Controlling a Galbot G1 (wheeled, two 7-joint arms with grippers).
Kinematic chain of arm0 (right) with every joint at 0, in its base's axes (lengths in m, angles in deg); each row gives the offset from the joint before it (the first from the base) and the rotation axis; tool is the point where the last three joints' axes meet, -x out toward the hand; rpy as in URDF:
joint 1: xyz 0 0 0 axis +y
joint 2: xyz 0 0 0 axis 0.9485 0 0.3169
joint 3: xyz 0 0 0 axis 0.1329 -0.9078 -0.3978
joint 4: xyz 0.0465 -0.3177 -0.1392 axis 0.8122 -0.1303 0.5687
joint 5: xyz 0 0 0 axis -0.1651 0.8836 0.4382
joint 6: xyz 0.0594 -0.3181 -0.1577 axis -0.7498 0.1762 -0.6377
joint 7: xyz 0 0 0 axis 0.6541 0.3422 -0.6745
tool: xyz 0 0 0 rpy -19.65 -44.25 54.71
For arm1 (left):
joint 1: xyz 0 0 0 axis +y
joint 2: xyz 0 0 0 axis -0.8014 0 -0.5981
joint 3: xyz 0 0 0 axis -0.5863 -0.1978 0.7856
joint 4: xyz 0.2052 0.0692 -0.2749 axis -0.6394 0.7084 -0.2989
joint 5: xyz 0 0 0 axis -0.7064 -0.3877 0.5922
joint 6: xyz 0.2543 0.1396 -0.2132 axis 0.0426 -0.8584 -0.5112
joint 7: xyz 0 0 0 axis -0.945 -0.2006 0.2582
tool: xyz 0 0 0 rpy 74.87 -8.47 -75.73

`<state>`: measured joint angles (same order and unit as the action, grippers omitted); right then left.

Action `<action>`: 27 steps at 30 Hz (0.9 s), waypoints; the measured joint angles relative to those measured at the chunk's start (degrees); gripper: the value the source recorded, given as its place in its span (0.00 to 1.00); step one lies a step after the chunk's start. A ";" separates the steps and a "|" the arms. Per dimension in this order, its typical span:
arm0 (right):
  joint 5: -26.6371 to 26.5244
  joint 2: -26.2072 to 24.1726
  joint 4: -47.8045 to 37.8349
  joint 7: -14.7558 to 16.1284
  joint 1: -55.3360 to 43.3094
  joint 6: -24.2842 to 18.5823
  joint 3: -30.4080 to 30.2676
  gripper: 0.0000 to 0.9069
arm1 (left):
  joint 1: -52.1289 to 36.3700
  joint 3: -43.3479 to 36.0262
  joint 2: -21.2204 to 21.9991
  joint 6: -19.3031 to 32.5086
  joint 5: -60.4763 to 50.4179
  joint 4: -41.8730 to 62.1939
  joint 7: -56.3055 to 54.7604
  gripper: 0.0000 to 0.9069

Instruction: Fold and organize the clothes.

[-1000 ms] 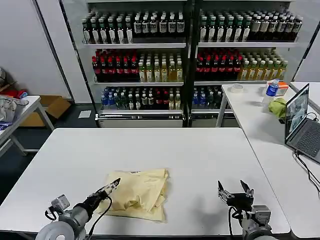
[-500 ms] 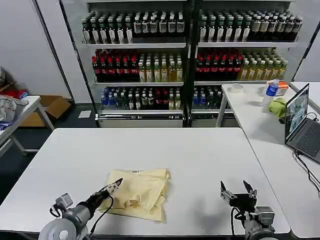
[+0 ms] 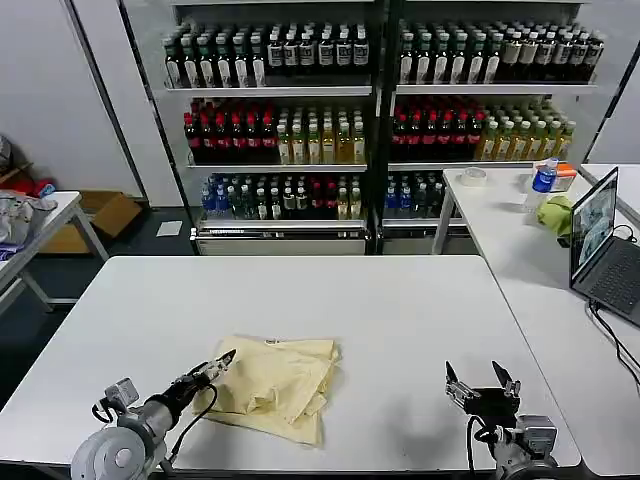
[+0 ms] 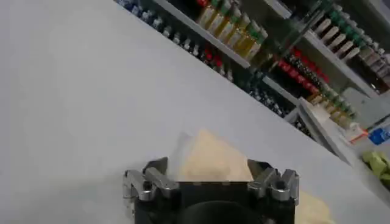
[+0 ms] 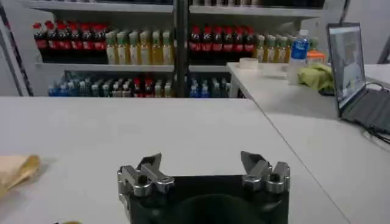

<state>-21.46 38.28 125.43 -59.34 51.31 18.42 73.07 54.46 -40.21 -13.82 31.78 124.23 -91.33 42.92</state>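
A pale yellow T-shirt [image 3: 275, 385] lies folded into a rough, rumpled rectangle on the white worktop [image 3: 300, 310], near the front edge and a little left of the middle. Its small dark neck label faces the far side.

The left hand [image 3: 225, 361] sits low over the worktop at the shirt's left edge, its fingertips at the far-left corner of the cloth. Its fingers are spread apart; they do not pinch the fabric. In the left wrist view the shirt [image 4: 213, 161] lies just ahead of the hand.

The right hand [image 3: 482, 380] hovers above bare worktop at the front right, well apart from the shirt, fingers spread and holding nothing. The right wrist view shows those fingers [image 5: 256, 165] parted, with a corner of the shirt [image 5: 15, 170] far off to one side.
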 measured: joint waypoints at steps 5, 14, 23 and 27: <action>0.00 0.06 0.45 -0.04 0.21 0.21 0.30 1.00 | 0.01 -0.36 -0.28 -0.10 -0.48 0.42 0.89 1.00; 0.20 0.41 1.26 -0.13 1.09 0.36 0.88 1.00 | 0.64 -2.06 0.43 -0.73 2.25 -0.91 2.39 0.01; 0.19 0.22 2.27 -0.16 2.34 0.51 2.03 1.00 | -1.16 -2.64 0.18 -0.83 4.57 0.23 2.89 0.01; 0.18 0.33 2.55 -0.20 2.71 0.60 2.37 1.00 | -1.46 -2.68 0.11 -0.89 5.87 0.55 3.37 0.01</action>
<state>-21.27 38.61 127.98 -59.54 54.02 19.02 75.44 53.00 -42.90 -13.71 30.89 130.10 -90.78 46.30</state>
